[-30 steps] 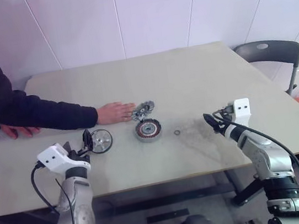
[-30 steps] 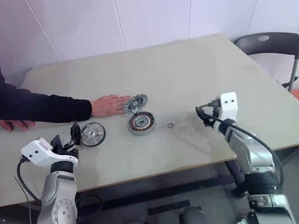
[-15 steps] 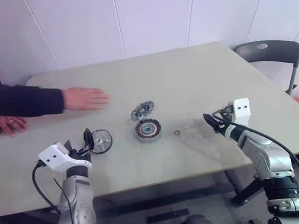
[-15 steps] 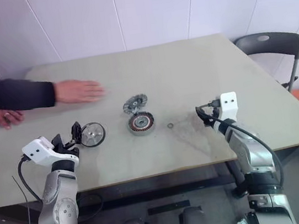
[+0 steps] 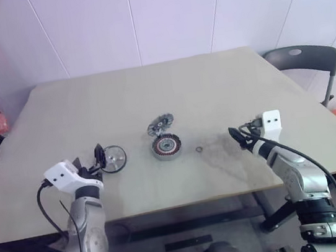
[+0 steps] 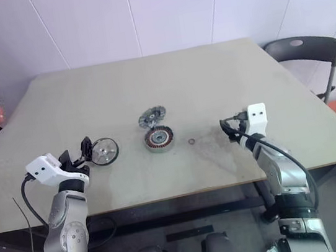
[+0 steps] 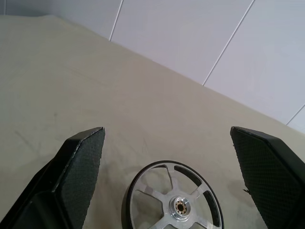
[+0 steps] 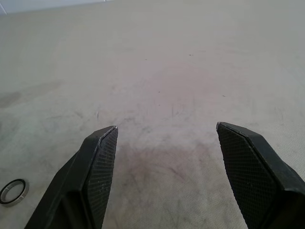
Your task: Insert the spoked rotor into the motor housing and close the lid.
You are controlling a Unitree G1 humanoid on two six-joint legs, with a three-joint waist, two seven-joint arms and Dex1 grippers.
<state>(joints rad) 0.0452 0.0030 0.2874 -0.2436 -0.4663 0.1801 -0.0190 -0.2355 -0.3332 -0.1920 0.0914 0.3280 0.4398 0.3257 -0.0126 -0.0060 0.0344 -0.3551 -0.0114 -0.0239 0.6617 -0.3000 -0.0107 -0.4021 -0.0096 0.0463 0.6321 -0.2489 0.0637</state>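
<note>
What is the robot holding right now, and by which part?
Nothing is held. The left end effector is open, with the spoked rotor lying untouched on the table just ahead of it. The right end effector is open over bare tabletop.

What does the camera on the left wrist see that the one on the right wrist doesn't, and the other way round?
Left wrist view: the spoked rotor lying flat between the open left gripper fingers, with a white panelled wall behind. Right wrist view: a small ring and a darker stain by the open right gripper. Both: the same beige table.
</note>
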